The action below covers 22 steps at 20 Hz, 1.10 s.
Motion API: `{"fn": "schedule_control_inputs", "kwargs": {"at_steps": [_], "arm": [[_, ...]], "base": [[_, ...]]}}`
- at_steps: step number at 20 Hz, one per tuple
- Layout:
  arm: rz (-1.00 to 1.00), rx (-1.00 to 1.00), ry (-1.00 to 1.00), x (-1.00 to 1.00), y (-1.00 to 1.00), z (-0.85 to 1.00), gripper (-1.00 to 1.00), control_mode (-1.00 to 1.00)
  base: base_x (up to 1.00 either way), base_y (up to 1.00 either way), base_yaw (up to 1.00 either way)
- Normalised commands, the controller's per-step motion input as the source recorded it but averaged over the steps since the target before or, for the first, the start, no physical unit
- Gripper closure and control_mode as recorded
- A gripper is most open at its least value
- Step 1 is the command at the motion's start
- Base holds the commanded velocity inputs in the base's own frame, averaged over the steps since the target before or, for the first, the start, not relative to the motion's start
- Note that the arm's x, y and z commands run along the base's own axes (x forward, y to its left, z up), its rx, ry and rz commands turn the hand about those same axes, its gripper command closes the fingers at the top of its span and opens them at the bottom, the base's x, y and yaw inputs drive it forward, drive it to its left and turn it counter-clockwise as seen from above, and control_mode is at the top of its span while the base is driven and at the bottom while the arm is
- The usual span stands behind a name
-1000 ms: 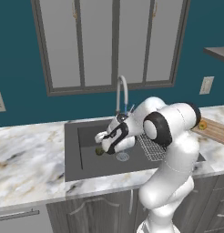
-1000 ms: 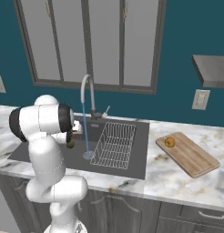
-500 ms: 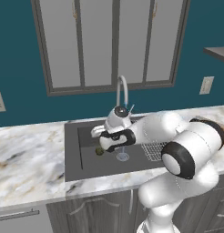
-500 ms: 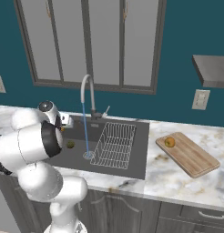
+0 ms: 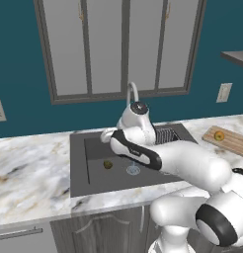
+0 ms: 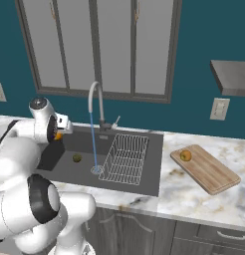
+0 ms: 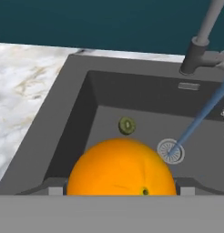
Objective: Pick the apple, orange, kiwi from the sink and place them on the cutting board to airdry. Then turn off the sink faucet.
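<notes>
1. I can read no writing, label or brand on anything.
2. The orange looks uniformly bright, round and smooth, with a small dark stem dimple low on its near face. In my hand view it sits right between the finger tips, and the gripper is clamped on it from both sides, above the sink.
3. From the right base view I see a sliver of the same orange beside the white hand, over the basin's left end.
4. The kiwi is small, dark brownish-green and oval, with a pale centre. It lies on the sink floor, just left of the round drain.
5. The apple is yellow-green and rests on the far left corner of the cutting board, on the counter right of the sink.
6. The sink faucet runs: a thin blue stream falls to the drain.
7. The right base view shows me the wire dish rack whole; the left base view hides most of it behind the arm.
</notes>
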Motion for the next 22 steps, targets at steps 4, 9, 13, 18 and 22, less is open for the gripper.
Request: {"fn": "schedule_control_inputs", "kwargs": {"at_steps": [4, 9, 13, 18, 22], "arm": [[0.00, 0.00, 0.00, -0.70, -0.02, 0.72, 1.00, -1.00], [0.00, 0.00, 0.01, -0.80, -0.14, 0.74, 1.00, -1.00], [-0.01, 0.00, 0.00, -0.94, -0.34, 0.60, 1.00, -1.00], [-0.03, 0.00, -0.08, -1.00, -0.46, 0.47, 1.00, -1.00], [-0.05, -0.03, -0.10, -0.86, -0.59, 0.42, 1.00, -1.00]], "base": [[0.00, 0.00, 0.00], [0.00, 0.00, 0.00], [0.00, 0.00, 0.00], [0.00, 0.00, 0.00], [0.00, 0.00, 0.00]]}}
